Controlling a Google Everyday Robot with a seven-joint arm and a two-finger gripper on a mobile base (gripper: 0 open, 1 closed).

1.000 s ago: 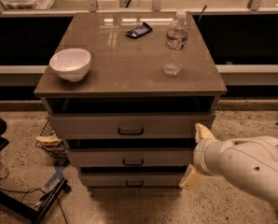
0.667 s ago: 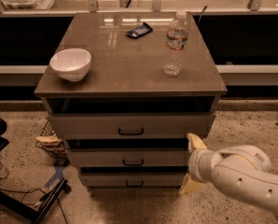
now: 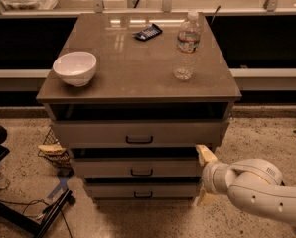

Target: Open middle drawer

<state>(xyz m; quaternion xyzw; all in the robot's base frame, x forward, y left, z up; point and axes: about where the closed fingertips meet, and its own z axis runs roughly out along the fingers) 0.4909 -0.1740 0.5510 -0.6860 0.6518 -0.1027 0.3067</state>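
The middle drawer (image 3: 138, 167) is the second of three grey-beige drawer fronts in the cabinet, with a small black bar handle (image 3: 141, 172) at its centre. It sits closed, in line with the fronts above and below. My gripper (image 3: 206, 176) is at the right end of that drawer, level with it, on the white arm (image 3: 259, 190) that comes in from the lower right. One pale finger (image 3: 205, 154) points up by the drawer's top right corner and the other (image 3: 205, 198) shows lower down, so the fingers stand spread apart and hold nothing.
On the cabinet top (image 3: 138, 78) stand a white bowl (image 3: 75, 68), a clear water bottle (image 3: 186, 45) and a dark snack packet (image 3: 147, 31). The top drawer (image 3: 138, 133) and bottom drawer (image 3: 140, 191) flank the middle one. A wire basket (image 3: 53, 150) and black stand (image 3: 19, 212) sit on the floor left.
My arm has moved down, bringing the gripper from beside the cabinet's right edge closer to the right end of the middle drawer. The drawers have not moved.
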